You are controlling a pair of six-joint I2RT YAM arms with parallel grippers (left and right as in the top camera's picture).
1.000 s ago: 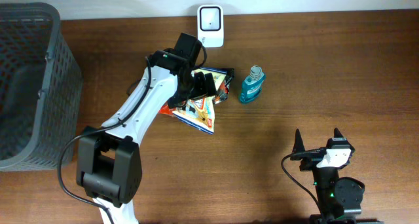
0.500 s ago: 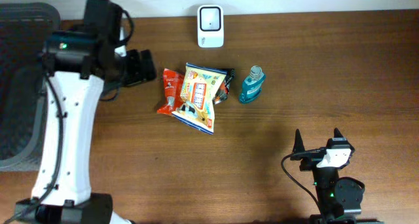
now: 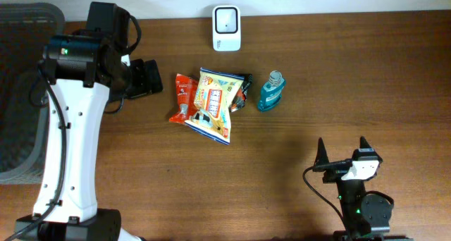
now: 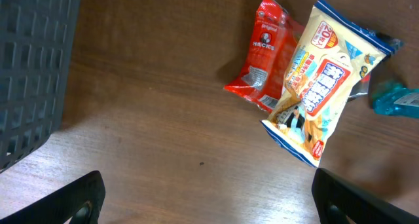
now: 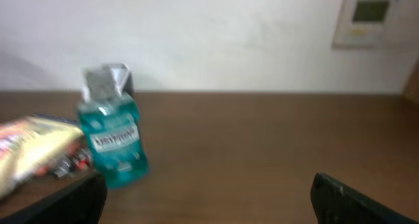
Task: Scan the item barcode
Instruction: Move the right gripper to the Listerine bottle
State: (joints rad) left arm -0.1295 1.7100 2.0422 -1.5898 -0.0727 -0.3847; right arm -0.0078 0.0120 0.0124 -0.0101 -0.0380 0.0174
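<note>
On the table (image 3: 317,93), the yellow snack bag (image 3: 213,103) half-hides a dark packet (image 3: 245,83).

you have a dark mesh basket (image 3: 14,93) at the left end of the brown wooden table (image 3: 338,86). behind the table, the white wall (image 5: 229,34) carries a small pale panel (image 5: 370,18), blurred.

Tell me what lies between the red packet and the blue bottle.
The yellow snack bag lies between the red packet and the blue bottle, with a dark packet peeking out beside the bottle. The overhead view shows this.
</note>
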